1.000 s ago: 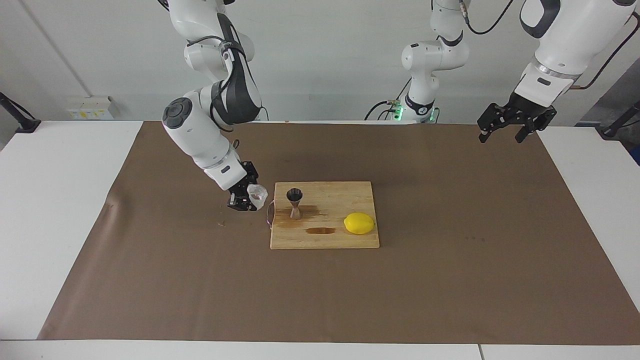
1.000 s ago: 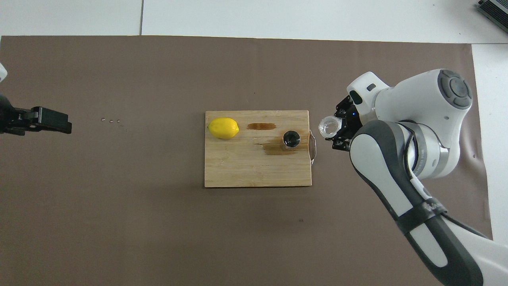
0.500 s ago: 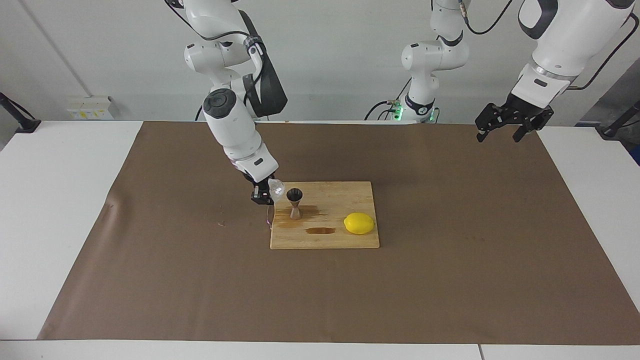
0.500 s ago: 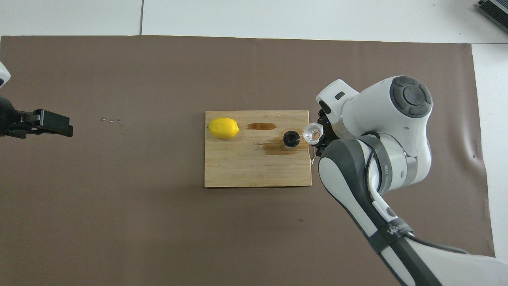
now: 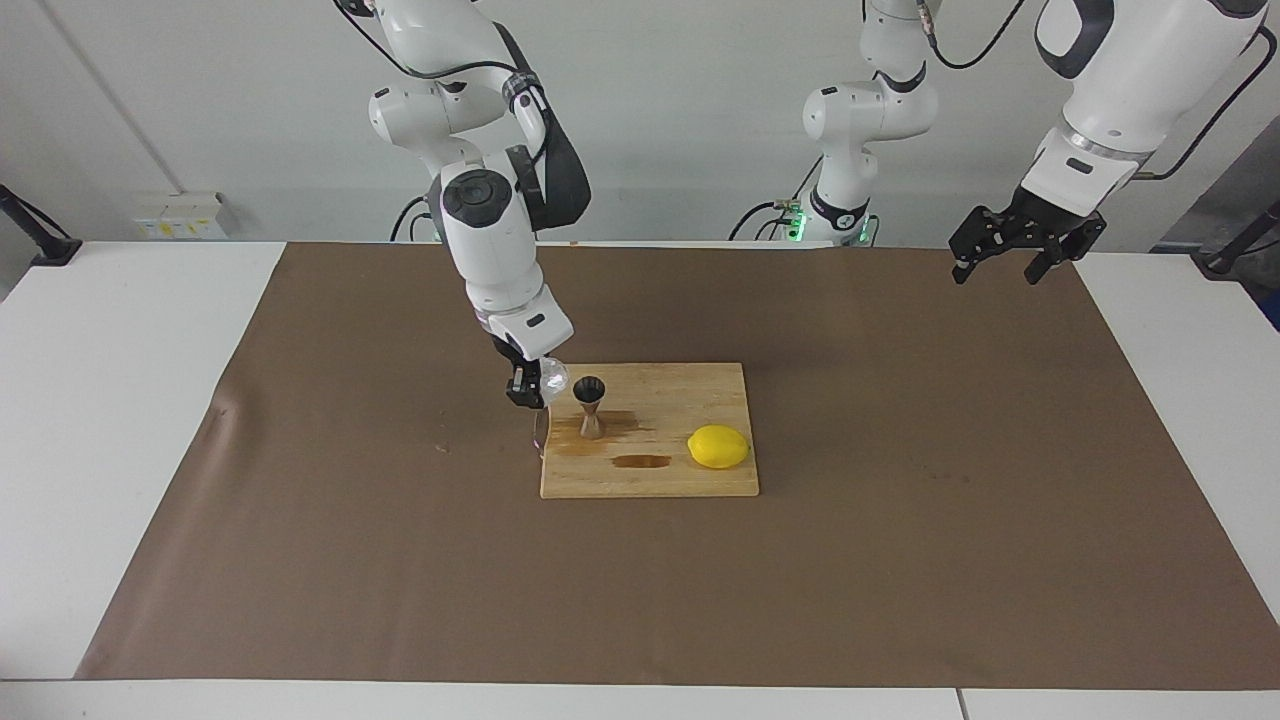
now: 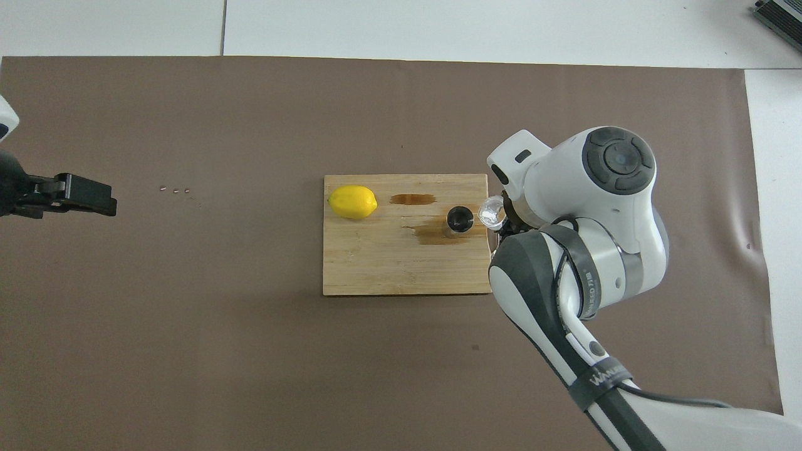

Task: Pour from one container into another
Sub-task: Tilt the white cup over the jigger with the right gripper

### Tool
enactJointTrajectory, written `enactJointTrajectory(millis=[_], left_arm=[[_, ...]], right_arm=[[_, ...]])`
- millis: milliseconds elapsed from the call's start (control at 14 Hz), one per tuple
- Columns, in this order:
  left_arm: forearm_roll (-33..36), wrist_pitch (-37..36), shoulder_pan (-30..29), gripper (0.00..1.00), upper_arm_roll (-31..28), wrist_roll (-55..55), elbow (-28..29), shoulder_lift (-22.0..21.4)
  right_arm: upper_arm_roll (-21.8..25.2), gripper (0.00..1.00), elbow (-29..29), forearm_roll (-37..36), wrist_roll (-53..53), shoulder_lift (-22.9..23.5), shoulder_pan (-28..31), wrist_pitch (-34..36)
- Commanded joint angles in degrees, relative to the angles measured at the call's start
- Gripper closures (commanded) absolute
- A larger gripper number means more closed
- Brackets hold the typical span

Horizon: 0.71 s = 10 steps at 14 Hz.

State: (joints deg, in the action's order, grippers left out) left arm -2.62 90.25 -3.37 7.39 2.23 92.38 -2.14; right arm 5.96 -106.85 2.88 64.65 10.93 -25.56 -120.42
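Right tool [image 5: 527, 388], clamped on my glass cup [image 5: 552, 377], hangs tilted just beside the steel jigger [image 5: 590, 405] on the cutting board's [image 5: 650, 480] edge, pour barely begun I judge, while left tool [image 5: 1015, 250] waits wide over the desk corner.

overhead: right end effector [image 6: 504, 219] mostly hidden under arm | left arm cut off

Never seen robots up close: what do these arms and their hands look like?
Both arms have glossy white rounded shells with dark grey joint sections and round grey caps. Thin black cables run along them. The right hand and left hand are black, boxy two-finger claws.
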Motion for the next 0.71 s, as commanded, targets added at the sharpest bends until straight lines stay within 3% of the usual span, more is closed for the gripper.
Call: enactJointTrajectory(millis=[0,643], left_arm=[[1.1,-0.3,-0.2,0.0,-0.1,-0.3,1.6,-1.5],[1.1,-0.4,-0.1,0.0,-0.1,-0.3,1.6,-1.5]], right_arm=[[-0.2,0.72,0.1,-3.9,-2.8,-0.9,-1.1,0.5],[-0.3,0.72,0.1,-12.4,-6.9,-1.1,-3.9,-1.2]])
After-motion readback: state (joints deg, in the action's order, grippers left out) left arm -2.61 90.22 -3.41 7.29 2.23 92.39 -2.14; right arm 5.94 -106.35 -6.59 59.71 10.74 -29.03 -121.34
